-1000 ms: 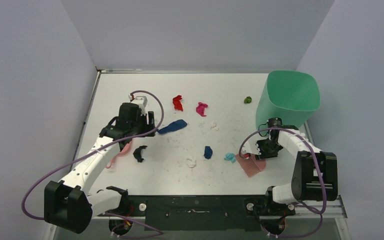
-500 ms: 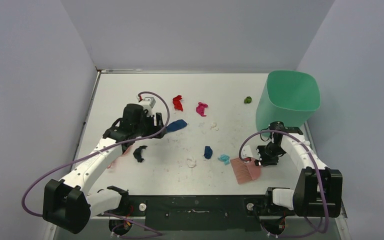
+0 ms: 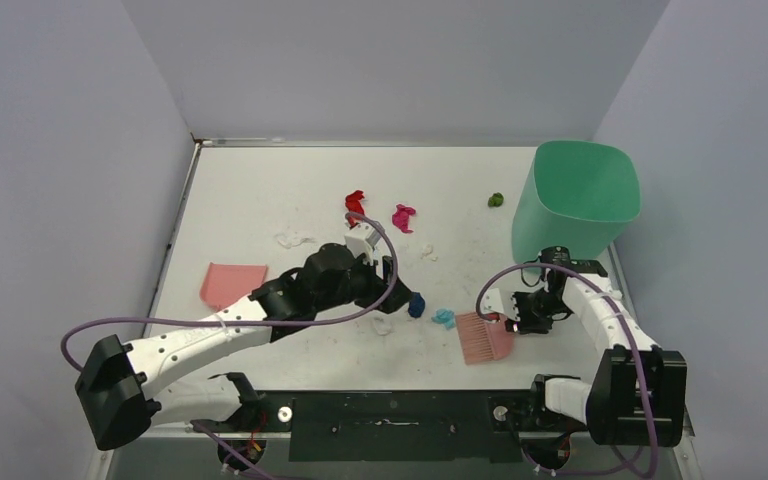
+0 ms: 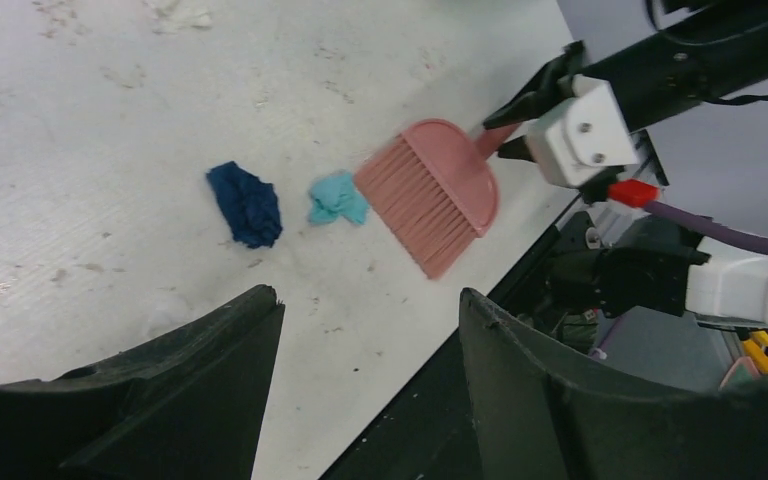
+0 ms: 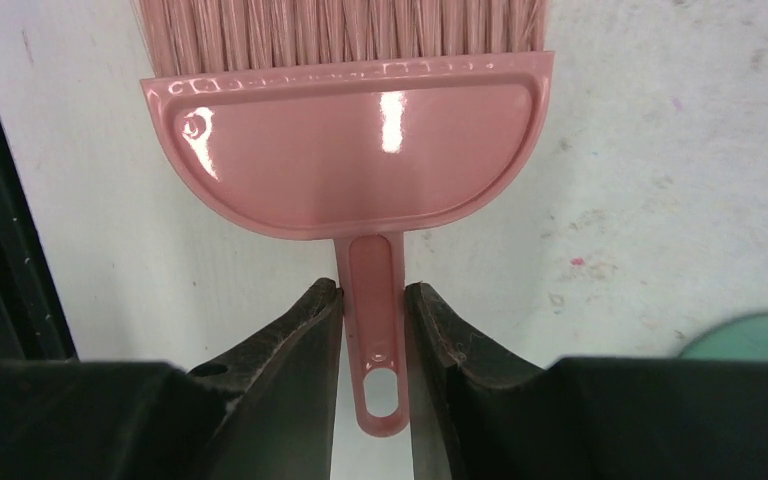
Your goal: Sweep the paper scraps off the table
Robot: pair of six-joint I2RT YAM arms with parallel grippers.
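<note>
Two pincers are shown: the right pincer (image 5: 372,300) is clamped on the handle of the pink brush (image 5: 345,150), and the left pincer (image 4: 370,300) hangs wide apart and empty. Paper scraps (image 3: 401,216) lie scattered across the desk (image 3: 260,190), the cyan scrap (image 4: 337,197) just beside the bristles. The sweep is best made with the bristles flat, in short strokes toward the pink dustpan (image 3: 232,284).

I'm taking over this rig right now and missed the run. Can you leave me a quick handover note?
Left claw: open, empty, above mid-table near the dark blue scrap.
Right claw: shut on the pink brush by its handle, bristles beside the cyan scrap.
Dustpan: unheld on the left side of the table, nothing in it.
Also on the table: red scrap, magenta scrap, white scraps, green scrap by the bin.
Done: brush in hand. Left: fetch the dustpan, sweep up every scrap.
</note>
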